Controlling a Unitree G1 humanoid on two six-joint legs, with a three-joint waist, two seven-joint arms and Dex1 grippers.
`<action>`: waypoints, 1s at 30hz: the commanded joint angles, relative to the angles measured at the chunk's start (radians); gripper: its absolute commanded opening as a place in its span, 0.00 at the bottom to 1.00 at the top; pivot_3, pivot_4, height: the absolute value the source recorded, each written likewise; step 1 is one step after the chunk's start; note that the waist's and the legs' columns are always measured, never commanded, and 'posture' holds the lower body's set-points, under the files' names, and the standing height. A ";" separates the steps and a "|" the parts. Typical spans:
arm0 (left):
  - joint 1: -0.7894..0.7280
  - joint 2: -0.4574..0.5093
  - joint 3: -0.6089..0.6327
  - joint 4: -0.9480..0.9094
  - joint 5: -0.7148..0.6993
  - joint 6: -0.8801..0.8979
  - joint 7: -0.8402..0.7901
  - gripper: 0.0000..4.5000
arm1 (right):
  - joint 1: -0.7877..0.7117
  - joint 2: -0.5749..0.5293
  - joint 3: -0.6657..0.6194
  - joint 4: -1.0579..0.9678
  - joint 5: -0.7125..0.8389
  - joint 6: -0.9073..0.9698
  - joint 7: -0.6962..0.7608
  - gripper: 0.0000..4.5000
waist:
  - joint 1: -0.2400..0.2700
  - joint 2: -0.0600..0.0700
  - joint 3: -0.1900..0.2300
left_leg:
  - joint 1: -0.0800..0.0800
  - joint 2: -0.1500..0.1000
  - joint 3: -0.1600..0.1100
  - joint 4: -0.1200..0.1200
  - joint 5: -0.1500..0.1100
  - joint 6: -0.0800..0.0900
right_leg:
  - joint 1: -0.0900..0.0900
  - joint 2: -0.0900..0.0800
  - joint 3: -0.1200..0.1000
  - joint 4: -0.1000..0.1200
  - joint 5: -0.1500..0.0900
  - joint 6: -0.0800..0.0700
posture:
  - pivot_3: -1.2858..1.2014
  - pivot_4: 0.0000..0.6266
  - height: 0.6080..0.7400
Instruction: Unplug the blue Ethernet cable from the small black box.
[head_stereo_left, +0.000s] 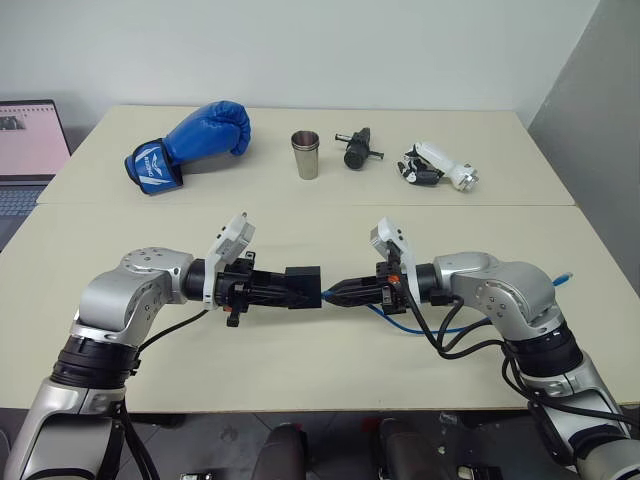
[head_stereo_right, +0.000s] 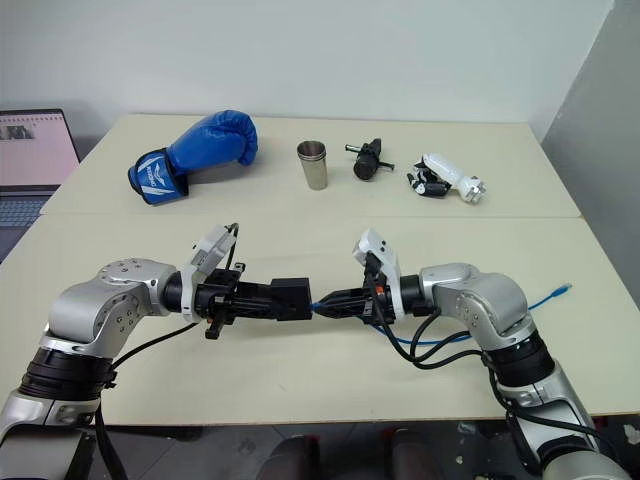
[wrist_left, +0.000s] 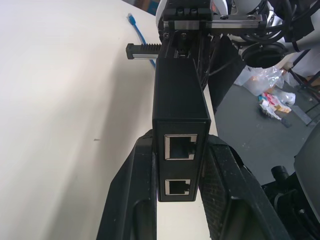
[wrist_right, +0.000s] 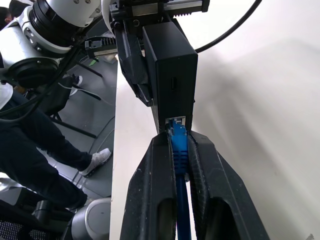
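Right wrist view: right gripper (wrist_right: 180, 150) is clamped on the cable (wrist_right: 179, 145) at its plug, still seated in the box (wrist_right: 172, 70), held midair by the left gripper (wrist_left: 181, 165). Pull crooked and you'll snap the latch.

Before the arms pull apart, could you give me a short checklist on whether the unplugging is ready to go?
1. Left gripper clamps the small black box: ok.
2. Right gripper shut on the blue Ethernet cable just behind its plug: ok.
3. Plug still seated in the box's port: ok, not yet out.
4. Latch tab pressed: cannot tell.
5. Box and cable held above the table, in line with each other: ok.
6. Loose cable end lies free on the table: ok.
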 joint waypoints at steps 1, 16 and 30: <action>-0.007 -0.003 0.010 -0.007 -0.001 -0.011 -0.007 0.18 | -0.031 -0.001 -0.020 -0.013 0.012 -0.003 0.010 0.02 | 0.000 0.000 0.000 | 0.000 0.000 0.000 0.000 0.000 0.000 | 0.000 0.000 0.000 0.000 0.000 0.000 | 0.52 0.24 1.00; -0.008 0.056 0.050 0.036 0.028 -0.033 -0.010 0.18 | 0.021 -0.108 -0.051 -0.014 0.005 -0.010 0.059 0.02 | 0.000 0.000 0.000 | 0.000 0.000 0.000 0.000 0.000 0.000 | 0.000 0.000 0.000 0.000 0.000 0.000 | 0.52 0.24 1.00; -0.001 0.030 0.064 0.025 0.065 -0.066 0.090 0.18 | -0.039 -0.038 -0.147 0.328 -0.284 -0.404 -0.267 0.01 | 0.000 0.000 0.000 | 0.000 0.000 0.001 0.001 0.000 0.000 | 0.000 0.000 0.000 0.000 0.000 0.000 | 0.52 0.24 1.00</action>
